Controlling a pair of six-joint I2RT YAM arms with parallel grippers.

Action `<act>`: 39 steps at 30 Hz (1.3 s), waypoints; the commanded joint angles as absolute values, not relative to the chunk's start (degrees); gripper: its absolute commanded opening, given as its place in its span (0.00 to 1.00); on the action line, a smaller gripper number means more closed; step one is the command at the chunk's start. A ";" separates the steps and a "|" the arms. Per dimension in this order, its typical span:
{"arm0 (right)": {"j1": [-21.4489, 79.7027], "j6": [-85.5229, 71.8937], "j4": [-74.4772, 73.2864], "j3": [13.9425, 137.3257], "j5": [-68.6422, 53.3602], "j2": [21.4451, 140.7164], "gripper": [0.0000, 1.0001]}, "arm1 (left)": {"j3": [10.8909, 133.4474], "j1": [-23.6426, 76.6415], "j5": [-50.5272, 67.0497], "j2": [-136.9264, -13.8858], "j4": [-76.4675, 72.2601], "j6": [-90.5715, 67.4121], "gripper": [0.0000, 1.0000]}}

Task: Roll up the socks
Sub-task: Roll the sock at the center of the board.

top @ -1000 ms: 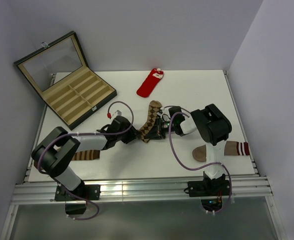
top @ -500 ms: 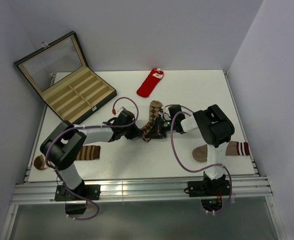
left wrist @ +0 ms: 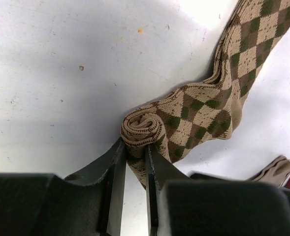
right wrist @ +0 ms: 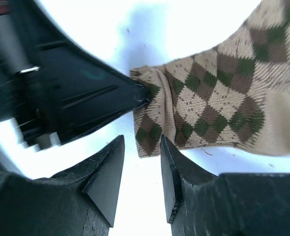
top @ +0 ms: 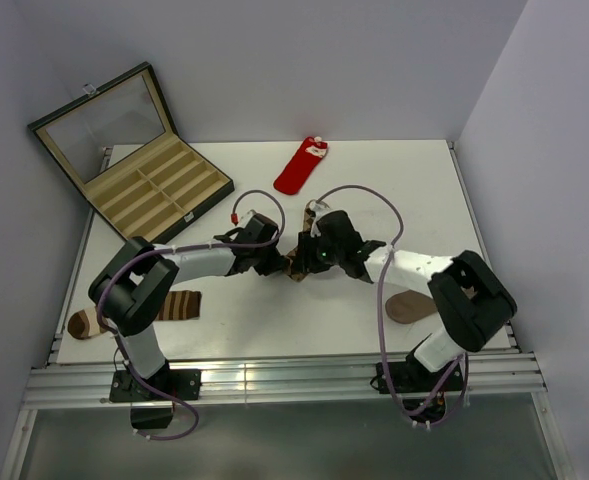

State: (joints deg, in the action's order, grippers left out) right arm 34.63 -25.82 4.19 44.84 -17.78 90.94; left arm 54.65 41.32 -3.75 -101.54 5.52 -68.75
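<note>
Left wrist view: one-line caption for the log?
Left tool pinching the rolled end of the tan-and-dark-brown diamond-patterned sock on the white table.

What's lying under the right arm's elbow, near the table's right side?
A tan-brown sock, one rounded end showing; the black-and-white right arm covers its other end.

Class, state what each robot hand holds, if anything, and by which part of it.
The left hand pinches the tan-and-brown diamond-patterned sock by its rolled-up end. The right hand is open, gripping nothing.
</note>
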 commanded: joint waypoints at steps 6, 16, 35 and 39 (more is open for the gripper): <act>42.62 -13.01 11.06 40.08 -0.09 83.41 0.42 | 55.19 42.01 -6.33 -103.89 13.71 -65.92 0.20; 45.35 -9.41 13.63 41.39 -2.11 89.20 0.41 | 55.55 42.28 -5.98 -104.06 13.80 -65.83 0.19; 47.81 -9.58 3.08 44.74 5.53 97.64 0.33 | 55.46 42.19 -5.18 -103.45 14.33 -68.11 0.19; 47.72 -10.11 1.50 44.74 4.84 98.87 0.03 | 54.67 42.19 -5.27 -102.75 13.71 -69.61 0.22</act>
